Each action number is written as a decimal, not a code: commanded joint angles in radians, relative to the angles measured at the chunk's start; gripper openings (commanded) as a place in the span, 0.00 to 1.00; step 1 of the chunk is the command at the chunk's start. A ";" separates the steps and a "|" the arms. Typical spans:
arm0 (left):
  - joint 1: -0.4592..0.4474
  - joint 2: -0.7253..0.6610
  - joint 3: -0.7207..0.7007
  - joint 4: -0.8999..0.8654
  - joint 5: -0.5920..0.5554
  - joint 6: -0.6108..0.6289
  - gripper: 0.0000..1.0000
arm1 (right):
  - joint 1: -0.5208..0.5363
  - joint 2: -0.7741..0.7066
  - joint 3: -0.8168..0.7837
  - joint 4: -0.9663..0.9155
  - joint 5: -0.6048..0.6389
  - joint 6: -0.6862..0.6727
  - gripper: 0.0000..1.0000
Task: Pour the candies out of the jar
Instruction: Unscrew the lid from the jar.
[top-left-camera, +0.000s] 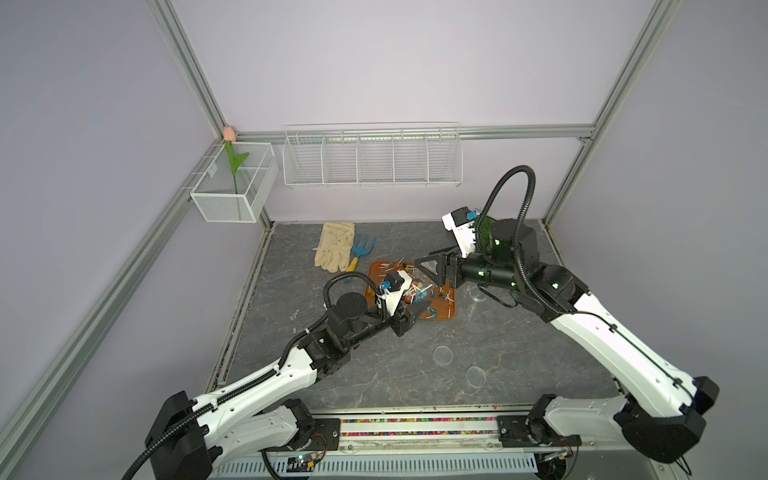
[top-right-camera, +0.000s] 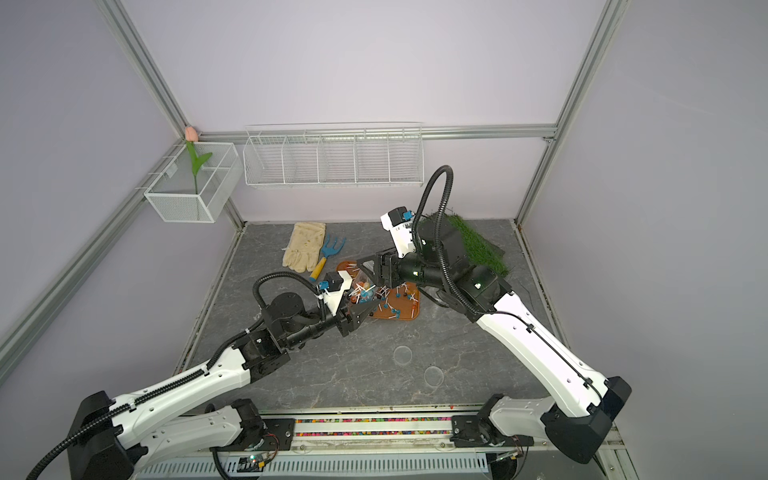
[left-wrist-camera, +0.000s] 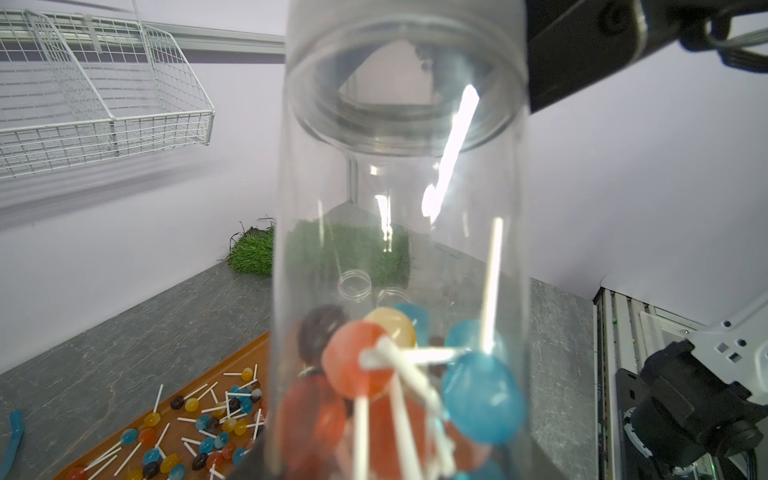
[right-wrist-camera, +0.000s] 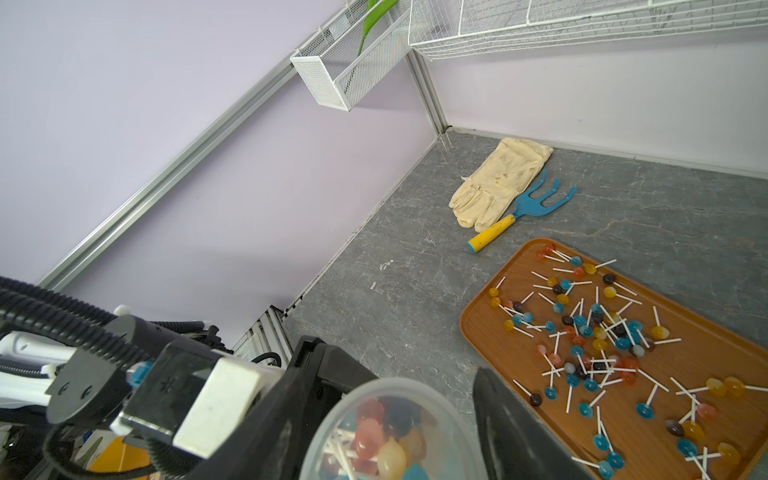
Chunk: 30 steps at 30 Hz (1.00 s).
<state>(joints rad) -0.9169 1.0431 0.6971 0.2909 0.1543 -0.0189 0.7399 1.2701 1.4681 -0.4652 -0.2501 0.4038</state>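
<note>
A clear plastic jar (left-wrist-camera: 399, 208) hangs over the orange tray (top-left-camera: 446, 311), and my left gripper (top-left-camera: 417, 309) is shut on its base end. Several candies (left-wrist-camera: 361, 361) with white sticks and blue, orange and dark heads lie heaped inside near that base. My right gripper (right-wrist-camera: 386, 415) is at the other end. Its dark fingers (right-wrist-camera: 511, 424) are open on both sides of the translucent lid (right-wrist-camera: 440, 411), and candies (right-wrist-camera: 386, 436) show through it. Many more candies (right-wrist-camera: 594, 332) lie scattered on the tray (right-wrist-camera: 706, 345). Both top views show the jar (top-right-camera: 365, 291) between the two grippers.
A cream glove (top-left-camera: 334, 245) and a blue hand rake (top-left-camera: 363, 249) lie behind the tray. Two loose clear lids (top-left-camera: 442, 356) (top-left-camera: 476, 376) rest on the front of the table, and empty clear jars (top-left-camera: 478, 293) stand under my right arm. Grass mat (top-right-camera: 478, 245) at back right; wire baskets (top-left-camera: 372, 156) on the wall.
</note>
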 joint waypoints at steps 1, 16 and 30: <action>-0.004 -0.021 -0.011 0.050 -0.005 -0.007 0.42 | 0.000 -0.022 0.010 0.015 -0.001 0.001 0.62; -0.004 -0.065 -0.002 0.030 0.057 -0.084 0.43 | -0.049 0.015 0.121 -0.028 -0.196 -0.123 0.45; -0.004 -0.076 0.027 0.080 0.271 -0.208 0.43 | -0.076 0.023 0.199 -0.133 -0.757 -0.562 0.45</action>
<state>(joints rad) -0.9298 0.9539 0.7010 0.3771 0.4187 -0.1753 0.6548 1.3029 1.6421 -0.5800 -0.8574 -0.1139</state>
